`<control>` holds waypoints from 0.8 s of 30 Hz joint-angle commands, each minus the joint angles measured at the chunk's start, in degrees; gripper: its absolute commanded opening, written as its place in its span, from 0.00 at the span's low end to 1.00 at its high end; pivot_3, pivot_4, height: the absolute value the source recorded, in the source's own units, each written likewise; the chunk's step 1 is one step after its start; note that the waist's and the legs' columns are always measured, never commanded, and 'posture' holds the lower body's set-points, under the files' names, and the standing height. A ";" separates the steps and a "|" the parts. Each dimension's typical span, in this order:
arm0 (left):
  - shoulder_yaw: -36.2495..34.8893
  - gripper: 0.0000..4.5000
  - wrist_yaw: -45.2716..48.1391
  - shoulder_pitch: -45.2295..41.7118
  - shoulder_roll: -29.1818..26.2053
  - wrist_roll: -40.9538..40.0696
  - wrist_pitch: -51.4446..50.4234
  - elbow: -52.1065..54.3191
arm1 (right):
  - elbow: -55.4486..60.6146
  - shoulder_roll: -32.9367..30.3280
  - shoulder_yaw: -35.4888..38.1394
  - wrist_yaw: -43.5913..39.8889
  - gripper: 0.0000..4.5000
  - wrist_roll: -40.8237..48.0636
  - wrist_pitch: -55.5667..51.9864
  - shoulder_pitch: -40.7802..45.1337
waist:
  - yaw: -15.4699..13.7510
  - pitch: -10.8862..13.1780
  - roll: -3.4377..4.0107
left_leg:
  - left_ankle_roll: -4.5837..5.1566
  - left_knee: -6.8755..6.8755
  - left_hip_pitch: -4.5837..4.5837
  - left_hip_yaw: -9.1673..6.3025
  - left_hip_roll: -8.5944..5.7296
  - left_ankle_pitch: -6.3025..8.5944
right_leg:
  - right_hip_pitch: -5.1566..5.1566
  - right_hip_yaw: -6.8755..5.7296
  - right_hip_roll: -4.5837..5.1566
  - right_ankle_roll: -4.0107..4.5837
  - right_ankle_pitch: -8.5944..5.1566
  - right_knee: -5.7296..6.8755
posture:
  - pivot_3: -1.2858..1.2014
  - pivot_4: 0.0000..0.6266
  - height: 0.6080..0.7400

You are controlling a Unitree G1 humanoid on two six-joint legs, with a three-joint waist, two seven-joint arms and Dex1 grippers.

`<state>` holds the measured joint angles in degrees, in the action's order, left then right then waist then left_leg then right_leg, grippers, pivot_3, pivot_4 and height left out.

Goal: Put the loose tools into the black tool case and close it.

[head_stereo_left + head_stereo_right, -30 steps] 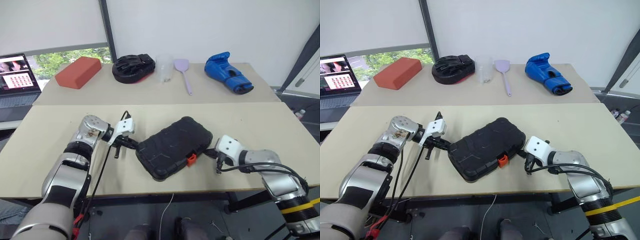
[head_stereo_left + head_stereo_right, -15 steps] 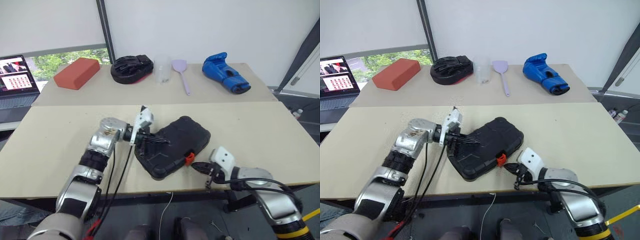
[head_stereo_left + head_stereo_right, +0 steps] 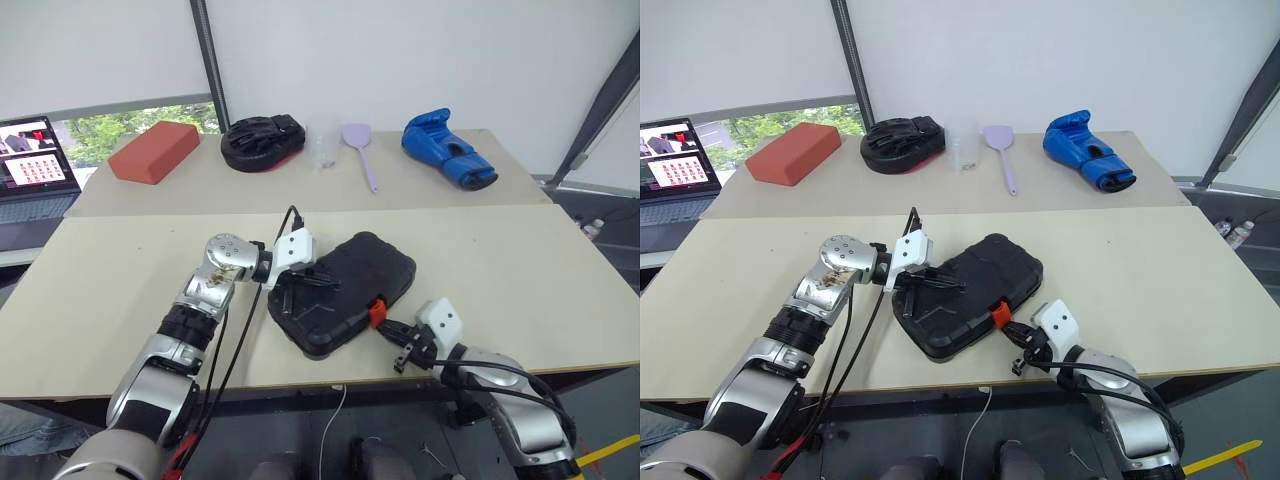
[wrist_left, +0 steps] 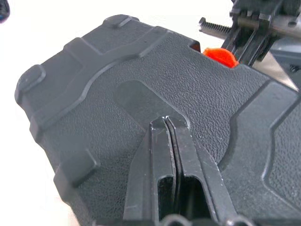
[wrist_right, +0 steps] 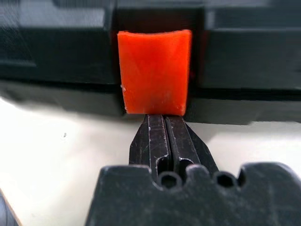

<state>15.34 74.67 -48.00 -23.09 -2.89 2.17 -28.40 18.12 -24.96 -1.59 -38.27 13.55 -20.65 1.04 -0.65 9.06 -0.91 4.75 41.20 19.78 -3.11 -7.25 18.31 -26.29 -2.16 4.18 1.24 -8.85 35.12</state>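
The black tool case (image 3: 343, 292) lies closed near the front edge of the counter (image 3: 520, 260), with its orange latch (image 3: 377, 312) facing that edge. Compared with a second ago, the left gripper (image 3: 318, 283) has moved from beside the case onto its lid and now presses there, jaws closed and holding nothing. The right gripper (image 3: 400, 338) has come in from the side to the latch; its jaws are also closed and empty, the tips just below the latch. No loose tools lie on the counter, so probably only the latching remains.
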 commanded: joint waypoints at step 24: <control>5.90 0.01 0.90 1.00 0.30 5.85 7.18 -4.81 | 12.53 -10.93 9.62 -6.33 0.00 18.29 -10.81 0.41 | -0.44 -0.19 0.07 | 0.01 -0.26 -0.21 0.01 0.03 0.01 | 0.21 0.03 0.03 -0.05 -0.03 -0.16 | 0.52 0.24 1.00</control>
<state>17.93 74.55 -49.03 -22.86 0.18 10.35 -31.06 27.98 -35.99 5.18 -45.59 27.93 -29.36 -1.10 -1.09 8.87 -0.84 4.78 40.95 19.57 -3.10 -7.22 18.33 -26.06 -2.13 4.22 1.19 -8.88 34.95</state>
